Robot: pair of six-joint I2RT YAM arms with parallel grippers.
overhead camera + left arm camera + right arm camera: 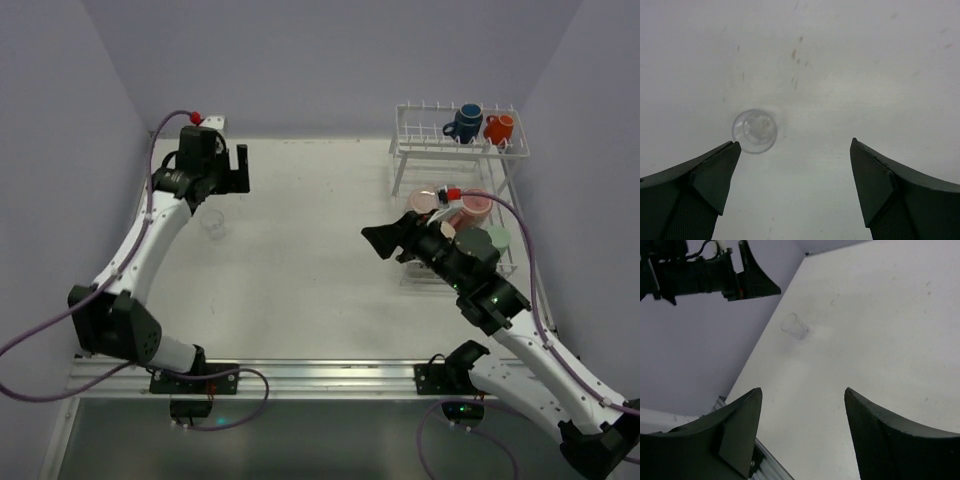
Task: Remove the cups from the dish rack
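— At the far right corner of the table (pixel 320 290), your dish rack (pixel 415 135) stands close to the wall. On its upper shelf the dark blue mug (pixel 465 122) and the orange-red mug (pixel 499 128) sit side by side.

— Look lower, too: on the bottom tier you have a pale pink mug (pixel 424 200), a red-pink mug (pixel 473 208) and a light green mug (pixel 497 238) crowded together, partly hidden behind your right arm.

— Your right gripper (pixel 802 391) hangs just left of that lower tier, pointing toward the middle of the table. Its fingers are parted and nothing sits between them.

— Over on the far left, your left gripper (pixel 795 145) hovers above the table with its fingers spread wide, and it is empty as well.

— You can see the clear cup (pixel 754 131) standing upright on the table beneath it. It touches neither finger, and in the wrist view it lies nearer the finger on the left side.

— That cup is well apart from your rack, across the table.
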